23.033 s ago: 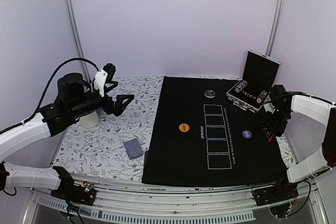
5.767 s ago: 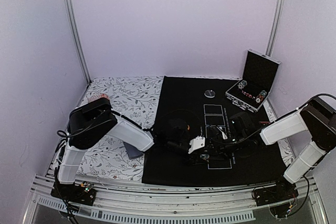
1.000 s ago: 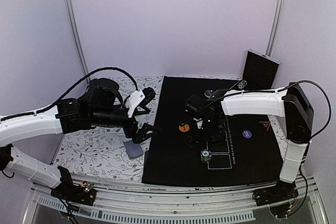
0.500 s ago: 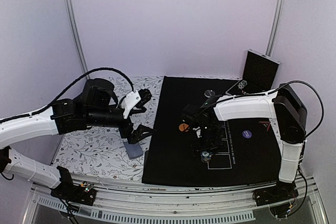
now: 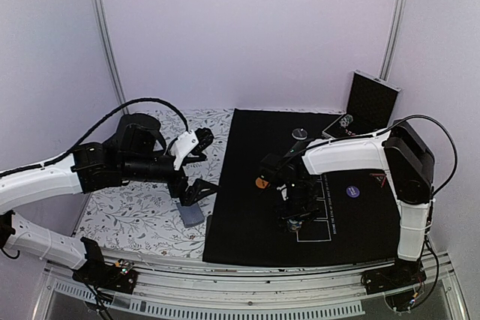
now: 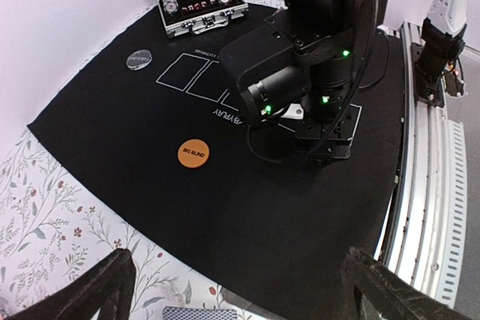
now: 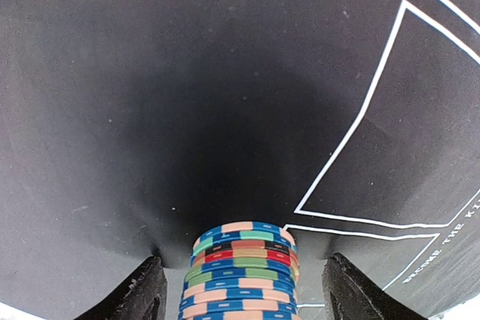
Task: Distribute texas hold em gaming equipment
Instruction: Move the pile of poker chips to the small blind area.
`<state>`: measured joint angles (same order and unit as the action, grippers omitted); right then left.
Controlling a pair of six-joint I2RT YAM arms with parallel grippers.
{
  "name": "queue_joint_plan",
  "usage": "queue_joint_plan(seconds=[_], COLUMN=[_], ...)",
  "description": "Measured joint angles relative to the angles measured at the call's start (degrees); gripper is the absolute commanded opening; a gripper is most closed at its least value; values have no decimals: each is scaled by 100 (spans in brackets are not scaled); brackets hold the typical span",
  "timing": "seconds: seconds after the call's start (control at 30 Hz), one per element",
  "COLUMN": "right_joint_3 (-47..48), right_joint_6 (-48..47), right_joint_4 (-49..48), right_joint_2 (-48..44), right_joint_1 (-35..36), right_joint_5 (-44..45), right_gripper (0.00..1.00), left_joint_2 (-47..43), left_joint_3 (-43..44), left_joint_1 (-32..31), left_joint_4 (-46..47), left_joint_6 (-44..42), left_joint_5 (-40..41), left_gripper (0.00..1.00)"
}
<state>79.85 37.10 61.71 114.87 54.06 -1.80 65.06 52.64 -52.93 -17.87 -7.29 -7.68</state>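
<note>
The right gripper (image 7: 244, 284) points down at the lower middle of the black mat (image 5: 240, 222). Its fingers (image 7: 139, 294) stand on either side of a stack of striped poker chips (image 7: 244, 271). In the wrist view a thin gap shows on each side, so the jaws are spread around the stack and not pressed on it. The stack stands upright on the mat, by a corner of a white-outlined box (image 7: 390, 118).

The left gripper (image 6: 238, 282) hangs over the left edge of the mat, jaws wide apart and holding nothing. Just below it in the overhead view, a grey-blue deck of cards (image 5: 191, 215) lies on the flowered cloth (image 5: 135, 215), beside the mat's edge.

An orange disc (image 5: 262, 183) lies left of the boxes and a purple disc (image 5: 352, 192) lies right of them. A silver disc (image 5: 299, 133) sits near the mat's top edge. A small red triangle (image 5: 377, 179) lies towards the right edge. At upper right the open case (image 6: 196, 13) holds more chips (image 6: 169, 5).
</note>
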Motion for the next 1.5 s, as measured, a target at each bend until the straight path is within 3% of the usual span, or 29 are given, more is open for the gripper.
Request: queue_joint_plan(seconds=[0.43,1.03,1.13,1.5], right_joint_3=[138,107,94,-310], right_joint_6=[63,144,142,133], right_joint_4=[79,79,68,-76], right_joint_2=[146,120,109,-170], right_joint_1=[59,140,140,-15], right_joint_5=[44,157,173,258], right_gripper=[60,23,8,6], left_joint_2=[0,-2,-4,-35], left_joint_3=[-15,-20,-28,-66], left_joint_1=[61,98,101,111], left_joint_4=[2,4,4,9], left_joint_6=[-2,-2,-2,-2], left_joint_5=[-63,-105,-109,-131], left_gripper=[98,98,98,98])
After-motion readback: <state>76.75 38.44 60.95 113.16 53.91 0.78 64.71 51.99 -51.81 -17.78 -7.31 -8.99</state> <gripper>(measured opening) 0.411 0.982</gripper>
